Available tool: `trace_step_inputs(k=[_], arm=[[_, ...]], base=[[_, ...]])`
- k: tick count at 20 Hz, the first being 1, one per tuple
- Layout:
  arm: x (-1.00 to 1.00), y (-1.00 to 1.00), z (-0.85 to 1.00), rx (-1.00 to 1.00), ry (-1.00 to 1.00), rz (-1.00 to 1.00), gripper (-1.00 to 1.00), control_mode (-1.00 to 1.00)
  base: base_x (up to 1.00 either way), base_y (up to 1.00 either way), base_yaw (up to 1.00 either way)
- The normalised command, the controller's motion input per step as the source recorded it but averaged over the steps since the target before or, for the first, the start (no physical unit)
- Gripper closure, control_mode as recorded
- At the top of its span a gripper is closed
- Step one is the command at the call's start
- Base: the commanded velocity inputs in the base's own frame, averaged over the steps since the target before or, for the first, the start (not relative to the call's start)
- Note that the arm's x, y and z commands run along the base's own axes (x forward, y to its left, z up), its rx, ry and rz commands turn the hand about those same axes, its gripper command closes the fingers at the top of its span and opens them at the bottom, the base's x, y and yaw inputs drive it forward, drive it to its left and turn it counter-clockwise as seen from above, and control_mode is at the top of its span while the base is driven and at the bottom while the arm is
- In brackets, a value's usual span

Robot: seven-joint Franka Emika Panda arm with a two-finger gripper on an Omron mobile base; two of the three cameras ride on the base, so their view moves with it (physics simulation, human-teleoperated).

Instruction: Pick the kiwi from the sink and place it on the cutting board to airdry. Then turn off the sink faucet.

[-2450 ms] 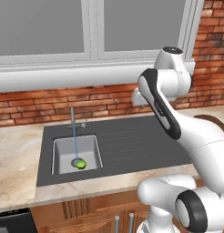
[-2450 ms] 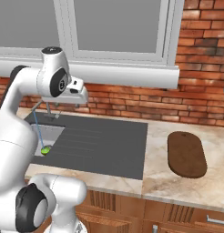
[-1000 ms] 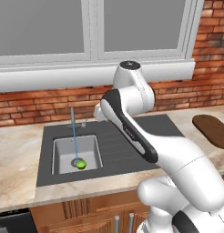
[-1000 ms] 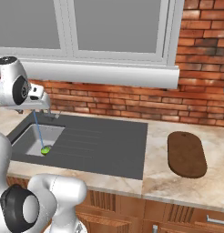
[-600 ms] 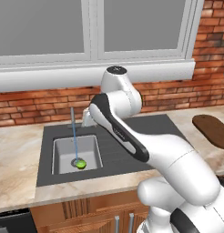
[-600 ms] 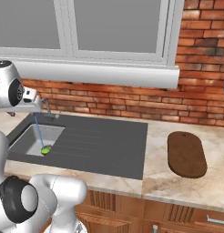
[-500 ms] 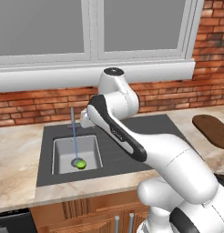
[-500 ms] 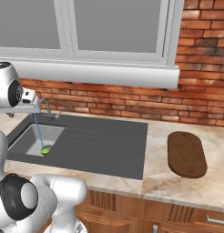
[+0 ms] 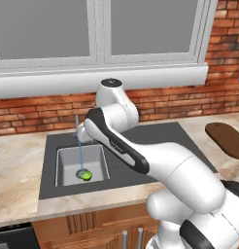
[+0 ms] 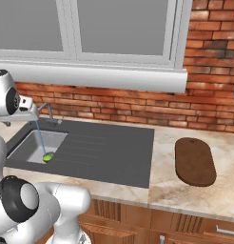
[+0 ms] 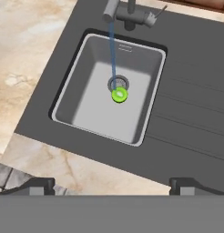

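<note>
The kiwi point(image 11: 119, 94) lay on the floor of the sink point(image 11: 79, 102), touching the drain ring point(image 11: 118, 83) — a thin blue stream from the sink faucet point(image 11: 129, 15) fell just beside it. The hand point(image 11: 112, 184) hung above the basin, fingers spread wide, holding nothing. The cutting board point(image 10: 195, 161) sat far right on the bench point(image 10: 166, 147).

a home kitchen: sink point(image 11: 86, 113) in marble counter point(image 10: 166, 181), brick wall point(image 10: 209, 95), window point(image 9: 102, 29), wooden cabinets point(image 10: 138, 219).
</note>
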Motion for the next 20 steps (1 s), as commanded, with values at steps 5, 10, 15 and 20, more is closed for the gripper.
trace_step_inputs(k=[5, 10, 15, 20], arm=[[0.00, 0.00, -0.06, -0.04, -0.01, 0.01, -1.00, -1.00], [0.00, 0.00, -0.07, 0.00, 0.00, 0.07, -1.00, -1.00], [0.04, 0.00, -0.17, 0.04, 0.02, 0.09, -1.00, -1.00], [0.09, 0.00, -0.24, 0.01, 0.00, 0.10, -1.00, -1.00]], base=[[0.00, 0.00, 0.00], [0.00, 0.00, 0.00], [0.00, 0.00, 0.00], [0.00, 0.00, 0.00]])
